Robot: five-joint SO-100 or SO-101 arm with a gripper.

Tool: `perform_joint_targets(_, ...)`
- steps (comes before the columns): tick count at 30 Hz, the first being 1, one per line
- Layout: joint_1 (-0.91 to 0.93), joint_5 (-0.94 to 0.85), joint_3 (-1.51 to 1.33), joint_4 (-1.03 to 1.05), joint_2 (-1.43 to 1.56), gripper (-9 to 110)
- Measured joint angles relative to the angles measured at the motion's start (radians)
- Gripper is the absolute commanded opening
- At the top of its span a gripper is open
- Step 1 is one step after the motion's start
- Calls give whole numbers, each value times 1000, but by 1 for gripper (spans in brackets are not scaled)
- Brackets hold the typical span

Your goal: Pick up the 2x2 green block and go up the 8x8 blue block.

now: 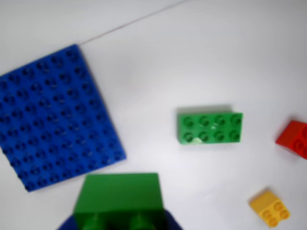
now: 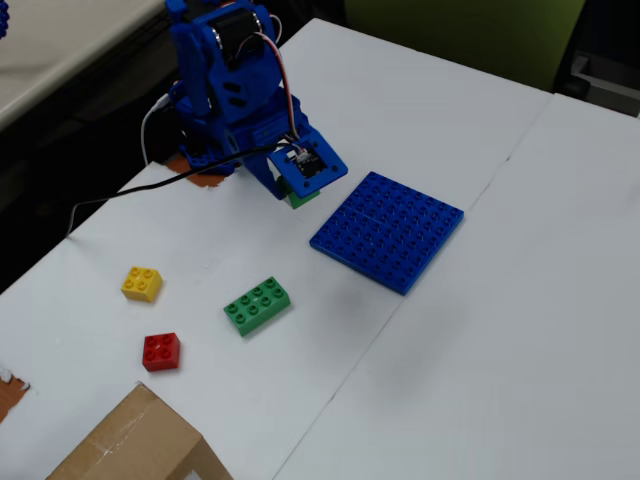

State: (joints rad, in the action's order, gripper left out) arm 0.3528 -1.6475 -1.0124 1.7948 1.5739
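Green, the small 2x2 block sits clamped in the blue claw at the bottom edge of the wrist view, held clear of the white bench. From the fixed view the block peeks out under the claw, just left of the blue plate, not over it. That plate lies flat on the bench. A longer green brick, a red brick and a yellow brick lie apart nearer the front, with a cardboard box at the edge.
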Motion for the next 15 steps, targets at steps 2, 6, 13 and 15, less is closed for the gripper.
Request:
perform_joint_targets(2,-34,14,0,0,15,0)
perform_joint_targets(6,-103,23,8,0,35,0)
perform_joint_targets(13,-250,98,127,2,20,0)
perform_joint_targets(15,-291,110,172,2,-5,0)
